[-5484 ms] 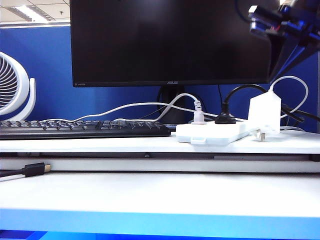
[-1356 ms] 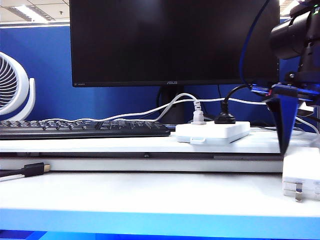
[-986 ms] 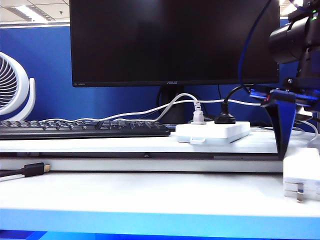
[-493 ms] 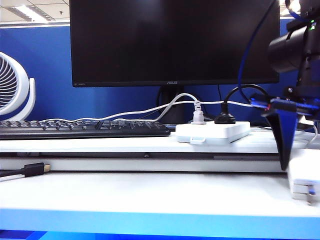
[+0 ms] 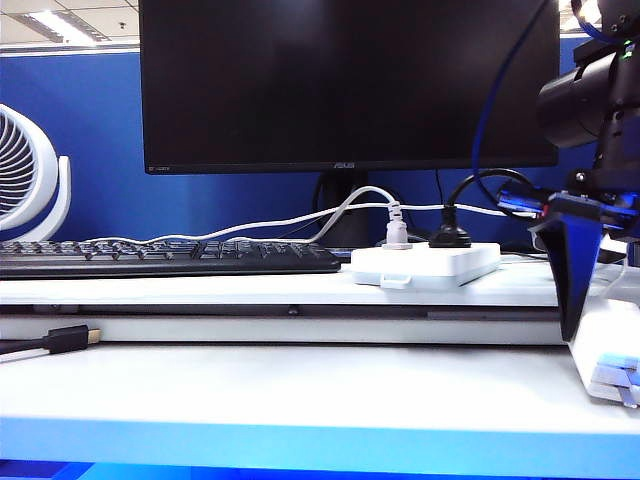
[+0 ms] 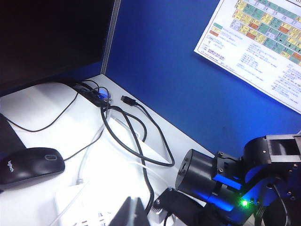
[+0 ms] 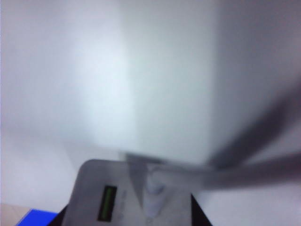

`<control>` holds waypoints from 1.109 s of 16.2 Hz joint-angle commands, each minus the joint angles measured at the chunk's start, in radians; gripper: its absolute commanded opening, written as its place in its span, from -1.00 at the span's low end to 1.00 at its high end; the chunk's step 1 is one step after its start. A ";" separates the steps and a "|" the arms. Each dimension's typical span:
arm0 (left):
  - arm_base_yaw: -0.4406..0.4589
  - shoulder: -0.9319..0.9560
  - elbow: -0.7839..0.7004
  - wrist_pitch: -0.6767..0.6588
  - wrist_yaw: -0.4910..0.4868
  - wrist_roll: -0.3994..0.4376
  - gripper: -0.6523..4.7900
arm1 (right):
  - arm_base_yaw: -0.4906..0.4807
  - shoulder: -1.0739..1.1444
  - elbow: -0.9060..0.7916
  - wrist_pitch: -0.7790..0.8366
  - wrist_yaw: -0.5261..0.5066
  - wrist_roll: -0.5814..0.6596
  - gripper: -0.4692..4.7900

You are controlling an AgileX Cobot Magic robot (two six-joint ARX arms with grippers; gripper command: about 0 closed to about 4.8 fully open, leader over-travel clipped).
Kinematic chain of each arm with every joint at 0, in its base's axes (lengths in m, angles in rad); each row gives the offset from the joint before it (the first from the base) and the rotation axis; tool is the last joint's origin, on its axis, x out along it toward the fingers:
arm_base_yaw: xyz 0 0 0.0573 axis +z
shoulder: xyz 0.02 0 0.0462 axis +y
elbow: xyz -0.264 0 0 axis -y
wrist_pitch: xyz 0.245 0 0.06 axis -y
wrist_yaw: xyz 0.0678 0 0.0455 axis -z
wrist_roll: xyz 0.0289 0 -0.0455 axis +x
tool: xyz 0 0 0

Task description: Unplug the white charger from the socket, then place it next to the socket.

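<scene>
Bench (image 5: 300, 385): white top with a raised white rear step. On the step: black keyboard (image 5: 165, 257) at left, socket (image 5: 425, 265) right of centre, monitor stand behind. On the lower front surface: white charger (image 5: 610, 345) at far right edge; black cable connector (image 5: 65, 338) at far left.

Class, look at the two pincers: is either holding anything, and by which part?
Yes. The right pincer holds the white charger by its body. The left pincer is out of view.
</scene>
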 commanded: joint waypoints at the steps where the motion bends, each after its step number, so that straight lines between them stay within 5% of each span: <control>1: 0.000 -0.006 0.005 0.015 0.005 0.003 -0.78 | 0.001 -0.041 0.003 -0.017 -0.028 -0.013 -0.27; 9: 0.000 -0.006 0.005 0.015 0.005 0.003 -0.78 | 0.000 -0.212 0.165 -0.096 -0.021 -0.008 -0.26; 18: 0.000 -0.006 0.005 0.006 0.047 0.000 -0.78 | -0.035 -0.192 0.352 0.158 0.134 0.000 -0.26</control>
